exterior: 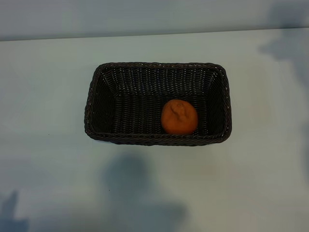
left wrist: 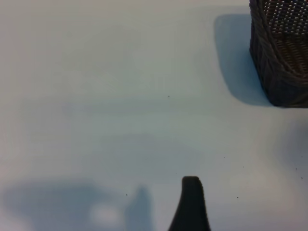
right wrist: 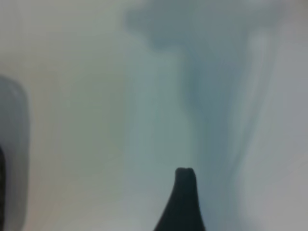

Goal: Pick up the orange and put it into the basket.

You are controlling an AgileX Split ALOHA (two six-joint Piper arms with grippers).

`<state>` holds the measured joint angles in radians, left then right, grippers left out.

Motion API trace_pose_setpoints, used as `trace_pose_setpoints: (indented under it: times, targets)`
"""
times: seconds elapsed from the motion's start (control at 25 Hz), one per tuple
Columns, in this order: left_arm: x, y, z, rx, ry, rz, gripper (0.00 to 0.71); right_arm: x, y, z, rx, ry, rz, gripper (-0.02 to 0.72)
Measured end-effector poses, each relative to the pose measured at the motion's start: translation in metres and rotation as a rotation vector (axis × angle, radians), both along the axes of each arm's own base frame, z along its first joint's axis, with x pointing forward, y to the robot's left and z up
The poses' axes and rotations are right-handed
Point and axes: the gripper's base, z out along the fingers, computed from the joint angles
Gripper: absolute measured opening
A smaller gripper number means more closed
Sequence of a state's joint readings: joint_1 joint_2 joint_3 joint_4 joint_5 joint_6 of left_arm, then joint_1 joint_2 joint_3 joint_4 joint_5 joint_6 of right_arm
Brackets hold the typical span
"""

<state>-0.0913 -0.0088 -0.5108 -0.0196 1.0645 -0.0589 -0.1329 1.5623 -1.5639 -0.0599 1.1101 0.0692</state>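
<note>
Already I am seeing the orange (exterior: 179, 117) sitting inside the basket (exterior: 96, 87), both grippers spread and empty, so only a careless arm sweep is risking nudging the basket across the table (exterior: 48, 169).

Exterior view steeply from above, centred on the basket (exterior: 157, 104) on the table (exterior: 48, 169), left wrist view low over bare tabletop, basket corner ahead of its jaws, shared with exterior, right wrist view close, only tabletop beyond its jaws
</note>
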Motion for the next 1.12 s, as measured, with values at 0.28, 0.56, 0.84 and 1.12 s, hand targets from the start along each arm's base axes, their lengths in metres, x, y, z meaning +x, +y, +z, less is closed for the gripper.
trace_pose_setpoints:
  times: [0.28,0.56,0.84,1.12]
  targets:
    - [0.0,0.0,0.0,0.0,0.0,0.0,0.59,-0.053,0.007,0.051,-0.014,-0.118,0.002,0.596]
    - [0.0,0.0,0.0,0.0,0.0,0.0,0.59,-0.126,0.018,0.099,-0.02,-0.271,0.001,0.595]
    - [0.0,0.0,0.0,0.0,0.0,0.0,0.59,-0.218,0.03,0.12,-0.052,-0.446,-0.002,0.595]
    - [0.0,0.0,0.0,0.0,0.0,0.0,0.59,-0.289,0.034,0.096,-0.135,-0.537,-0.009,0.595]
